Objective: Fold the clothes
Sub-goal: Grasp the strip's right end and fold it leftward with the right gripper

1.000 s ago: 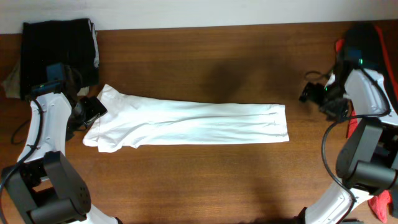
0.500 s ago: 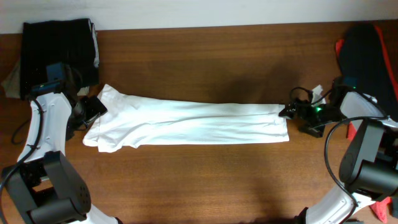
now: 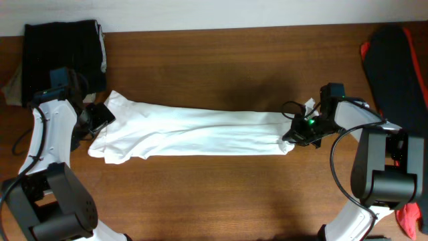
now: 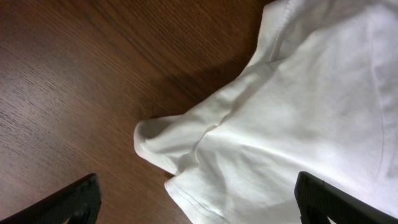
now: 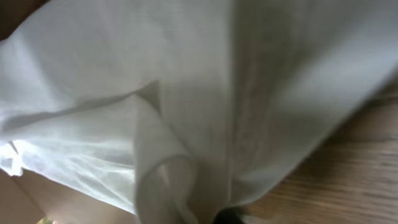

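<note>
- White garment [image 3: 200, 134]: lies stretched long across the middle of the table [image 3: 214, 73], left to right, mostly flat, with soft creases along its length.
- Its left end is wider and rumpled; in the left wrist view one folded corner [image 4: 161, 140] humps up off the wood.
- Left gripper [image 3: 101, 117]: at the garment's left end, jaws spread wide, nothing between them; the cloth lies beneath.
- Right gripper [image 3: 294, 132]: at the garment's right end, where the cloth bunches into a narrow gather.
- Right wrist view: white fabric [image 5: 186, 93] fills the frame, its folds drawn down to a pinch at the bottom edge; jaws closed on the cloth.
- Black garment [image 3: 63, 50]: folded at the far left corner, apart from the white one.
- Black-and-red garment [image 3: 394, 60]: along the right edge.
</note>
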{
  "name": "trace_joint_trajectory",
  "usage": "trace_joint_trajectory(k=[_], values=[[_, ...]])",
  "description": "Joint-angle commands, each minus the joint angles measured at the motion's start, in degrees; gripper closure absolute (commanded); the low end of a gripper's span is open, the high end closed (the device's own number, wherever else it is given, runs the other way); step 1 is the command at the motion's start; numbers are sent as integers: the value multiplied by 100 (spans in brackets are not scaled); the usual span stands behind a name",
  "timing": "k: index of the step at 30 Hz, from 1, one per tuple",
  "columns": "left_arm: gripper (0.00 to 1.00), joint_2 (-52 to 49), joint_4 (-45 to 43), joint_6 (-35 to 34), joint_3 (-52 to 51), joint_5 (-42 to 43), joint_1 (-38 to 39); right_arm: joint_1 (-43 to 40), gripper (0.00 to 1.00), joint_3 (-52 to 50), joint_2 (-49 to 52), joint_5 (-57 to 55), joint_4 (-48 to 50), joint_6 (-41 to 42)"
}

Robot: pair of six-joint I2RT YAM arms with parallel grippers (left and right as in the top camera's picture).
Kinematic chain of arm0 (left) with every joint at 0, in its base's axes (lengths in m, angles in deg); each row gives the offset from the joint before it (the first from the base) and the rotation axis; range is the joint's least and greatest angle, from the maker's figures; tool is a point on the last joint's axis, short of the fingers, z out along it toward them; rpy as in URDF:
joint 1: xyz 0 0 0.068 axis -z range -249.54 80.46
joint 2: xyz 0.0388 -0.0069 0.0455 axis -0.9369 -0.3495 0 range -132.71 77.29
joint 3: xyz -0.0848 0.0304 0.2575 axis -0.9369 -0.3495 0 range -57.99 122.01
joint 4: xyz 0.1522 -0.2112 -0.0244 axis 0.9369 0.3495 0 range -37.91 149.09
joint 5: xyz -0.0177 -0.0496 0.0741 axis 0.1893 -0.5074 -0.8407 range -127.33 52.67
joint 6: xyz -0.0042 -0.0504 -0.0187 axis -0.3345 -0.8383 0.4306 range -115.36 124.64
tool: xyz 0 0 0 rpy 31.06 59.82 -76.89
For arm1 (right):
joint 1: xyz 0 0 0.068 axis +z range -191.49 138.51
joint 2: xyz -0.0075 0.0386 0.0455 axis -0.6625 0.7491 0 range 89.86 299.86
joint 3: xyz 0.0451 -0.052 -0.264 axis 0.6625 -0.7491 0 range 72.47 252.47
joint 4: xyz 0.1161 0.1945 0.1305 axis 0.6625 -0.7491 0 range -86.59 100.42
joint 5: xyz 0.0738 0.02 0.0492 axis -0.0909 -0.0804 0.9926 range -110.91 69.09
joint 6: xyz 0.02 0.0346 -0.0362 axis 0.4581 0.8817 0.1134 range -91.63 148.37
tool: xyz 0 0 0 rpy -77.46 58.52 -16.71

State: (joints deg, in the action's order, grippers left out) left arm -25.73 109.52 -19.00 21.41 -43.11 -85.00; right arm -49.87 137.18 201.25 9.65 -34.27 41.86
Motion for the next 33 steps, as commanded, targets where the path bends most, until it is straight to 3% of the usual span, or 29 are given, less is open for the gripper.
trace_joint_trajectory(k=[1, 5, 9, 22, 33], values=[[1, -59, 9, -15, 13, 61, -7, -308, 96, 509, 94, -981, -507, 96], [1, -157, 9, -15, 13, 61, -9, -529, 96, 1237, -173, -1615, -1281, 96], [1, -299, -13, -15, 13, 63, 9, -328, 96, 1510, -466, -1631, -1447, 94], [1, -1113, -96, -13, 13, 197, 57, 2433, 96, 1512, -553, -2337, -879, 358], [1, -1113, -105, -15, 13, 195, 68, 3558, 96, 1508, -225, -2260, -350, 1108]])
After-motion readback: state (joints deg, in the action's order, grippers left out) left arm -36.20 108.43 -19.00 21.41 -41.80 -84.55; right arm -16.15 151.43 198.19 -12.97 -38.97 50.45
